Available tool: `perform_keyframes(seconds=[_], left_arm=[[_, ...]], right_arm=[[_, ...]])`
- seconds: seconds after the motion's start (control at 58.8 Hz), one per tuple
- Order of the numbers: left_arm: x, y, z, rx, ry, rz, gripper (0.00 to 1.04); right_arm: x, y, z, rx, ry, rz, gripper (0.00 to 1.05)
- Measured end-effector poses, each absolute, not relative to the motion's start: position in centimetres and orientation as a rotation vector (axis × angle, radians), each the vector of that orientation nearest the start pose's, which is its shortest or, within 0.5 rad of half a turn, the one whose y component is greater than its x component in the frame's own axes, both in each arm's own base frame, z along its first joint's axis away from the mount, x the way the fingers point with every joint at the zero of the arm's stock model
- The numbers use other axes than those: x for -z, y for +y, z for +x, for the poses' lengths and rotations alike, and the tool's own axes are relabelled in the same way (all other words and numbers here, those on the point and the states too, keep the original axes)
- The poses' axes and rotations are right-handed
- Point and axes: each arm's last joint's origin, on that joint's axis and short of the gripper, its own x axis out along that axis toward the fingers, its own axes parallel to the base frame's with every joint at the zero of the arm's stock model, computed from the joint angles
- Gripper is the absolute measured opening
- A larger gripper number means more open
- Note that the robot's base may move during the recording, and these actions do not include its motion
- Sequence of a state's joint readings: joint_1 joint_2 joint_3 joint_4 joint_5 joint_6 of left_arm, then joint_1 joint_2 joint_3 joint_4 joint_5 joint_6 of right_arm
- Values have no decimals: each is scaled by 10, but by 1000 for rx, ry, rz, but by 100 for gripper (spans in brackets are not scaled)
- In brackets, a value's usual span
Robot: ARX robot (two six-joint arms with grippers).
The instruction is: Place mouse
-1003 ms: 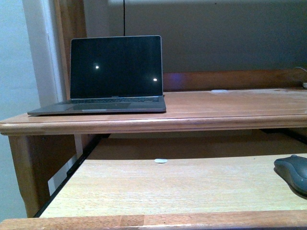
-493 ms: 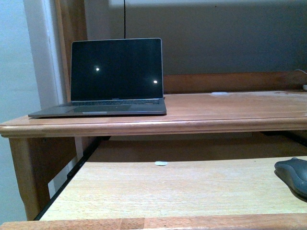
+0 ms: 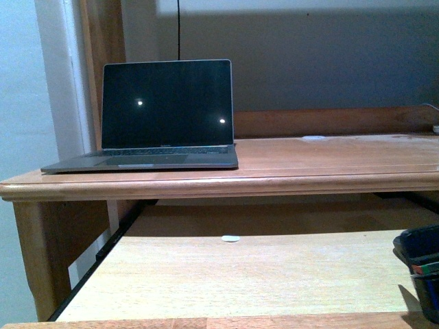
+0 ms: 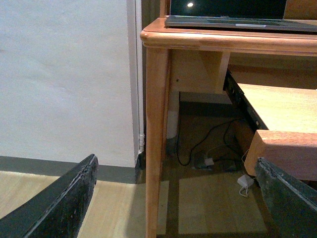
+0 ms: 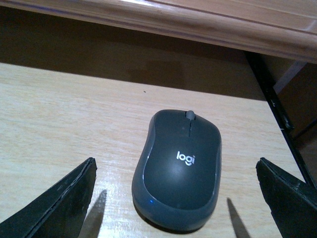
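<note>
The mouse (image 5: 178,168), dark grey with a white logo and a scroll wheel, lies flat on the pale pull-out shelf (image 5: 64,124) in the right wrist view. My right gripper (image 5: 176,166) hangs open over it. One finger stands on each side, clear of the mouse. In the front view the right gripper (image 3: 420,271) shows at the lower right edge and hides the mouse. My left gripper (image 4: 174,166) is open and holds nothing, low beside the desk's left leg (image 4: 156,139), above the floor.
An open laptop (image 3: 167,113) with a dark screen sits at the left of the desk top (image 3: 329,157). The pull-out shelf (image 3: 240,274) lies under the desk's front lip, with a small white piece (image 3: 230,238) at its back. Cables (image 4: 208,148) lie on the floor.
My right gripper has come into the front view at the lower right and now covers the mouse that showed there. The whole front view has shifted slightly downward.
</note>
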State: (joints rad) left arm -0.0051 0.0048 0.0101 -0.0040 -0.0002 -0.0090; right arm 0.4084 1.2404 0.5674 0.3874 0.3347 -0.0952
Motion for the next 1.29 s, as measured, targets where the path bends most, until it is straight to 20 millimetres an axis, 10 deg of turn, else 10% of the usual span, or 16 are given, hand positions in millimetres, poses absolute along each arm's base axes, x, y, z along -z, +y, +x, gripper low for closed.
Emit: perform_keyframes(seconds=[0.408, 0.765, 1.292], left_arm=[[-166, -1, 97, 5, -1, -9, 97], [-166, 0, 97, 5, -1, -9, 97], [-166, 0, 97, 5, -1, -9, 97]], right_arm=[[-214, 92, 280, 4, 421, -234, 97], [-218, 84, 281, 6, 464, -129, 55], [-295, 62, 262, 23, 242, -41, 55]])
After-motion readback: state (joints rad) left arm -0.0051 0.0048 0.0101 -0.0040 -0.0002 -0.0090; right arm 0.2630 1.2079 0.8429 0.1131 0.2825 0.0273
